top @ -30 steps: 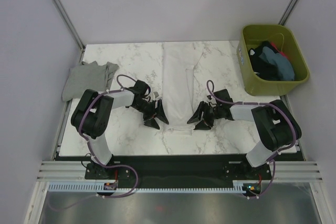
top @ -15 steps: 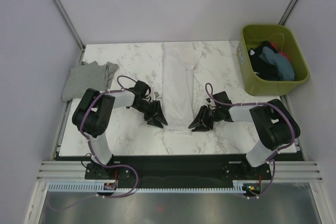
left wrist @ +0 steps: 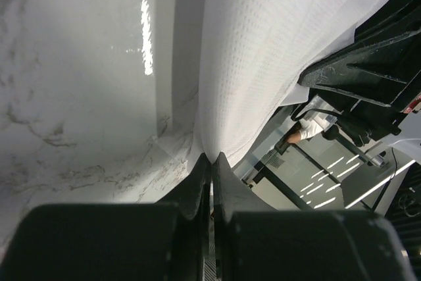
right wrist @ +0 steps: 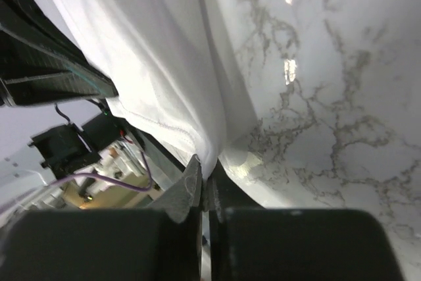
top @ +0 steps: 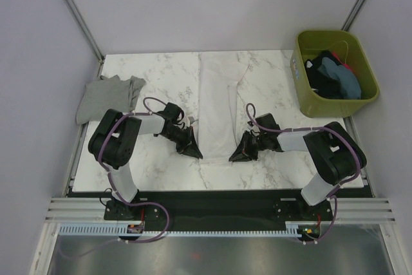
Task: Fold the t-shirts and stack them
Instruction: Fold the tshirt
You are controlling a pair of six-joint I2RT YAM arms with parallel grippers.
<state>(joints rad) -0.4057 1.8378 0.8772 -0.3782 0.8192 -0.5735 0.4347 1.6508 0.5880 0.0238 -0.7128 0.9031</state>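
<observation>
A white t-shirt lies folded into a long narrow strip down the middle of the marble table. My left gripper is shut on its near left corner; the left wrist view shows the white cloth pinched at the fingertips. My right gripper is shut on the near right corner, with the cloth rising from its tips. A grey t-shirt lies folded at the table's left edge. Blue-teal and dark t-shirts sit in the bin.
An olive-green plastic bin stands off the table's back right corner. The marble table is bounded by grey walls behind and at both sides, and by a black rail with the arm bases at the near edge.
Both grippers have slid in toward the white t-shirt's near corners and closed on the cloth. The near hem now bunches slightly between them.
</observation>
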